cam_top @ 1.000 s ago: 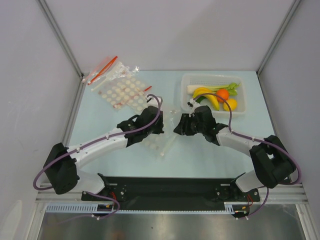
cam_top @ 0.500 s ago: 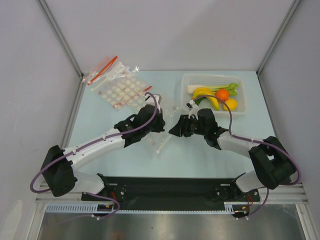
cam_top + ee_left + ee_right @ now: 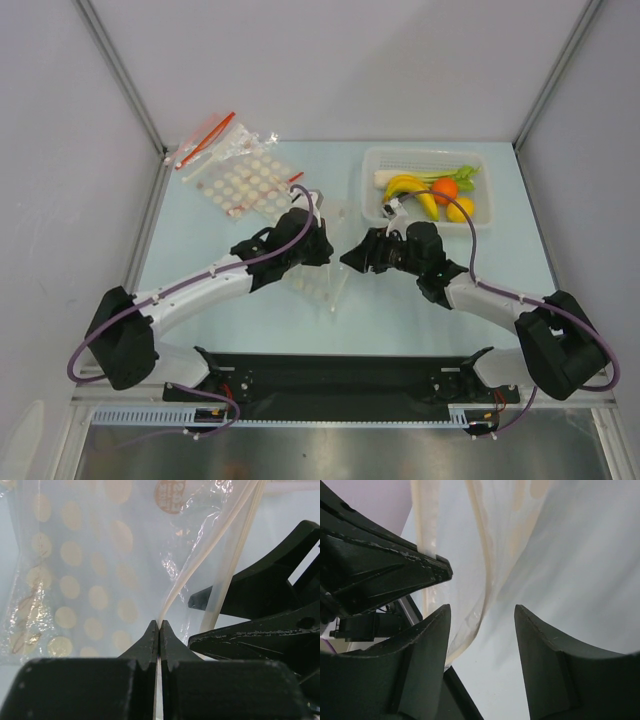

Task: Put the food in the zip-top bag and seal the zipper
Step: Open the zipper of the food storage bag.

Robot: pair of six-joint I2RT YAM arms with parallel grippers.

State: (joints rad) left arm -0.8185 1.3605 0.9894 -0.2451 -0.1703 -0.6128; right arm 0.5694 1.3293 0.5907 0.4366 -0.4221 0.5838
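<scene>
The left jaws are closed flat on one lip of the zip-top bag (image 3: 85,590), and the pale zipper (image 3: 210,555) runs straight into the pinch. The right jaws stand parted. The bag's other lip hangs in the gap, close against one finger, and nothing is clamped there. In the top view both wrists meet over the middle of the bench (image 3: 400,310) with the bag slung between and below them. I cannot tell whether its lower edge touches the surface. The food (image 3: 430,195) lies untouched in the white basket (image 3: 375,165) at the far right, well apart from the bag mouth. A heap of spare bags (image 3: 235,175) lies at the far left. I judge the step in hand to be opening the mouth, with loading and sealing both outstanding. The next move calls for the right jaws to close on the free lip alone, not both layers, and then draw gently away from the left so the mouth gapes. The soft film may slip or fold shut once either arm lets go to fetch food.
</scene>
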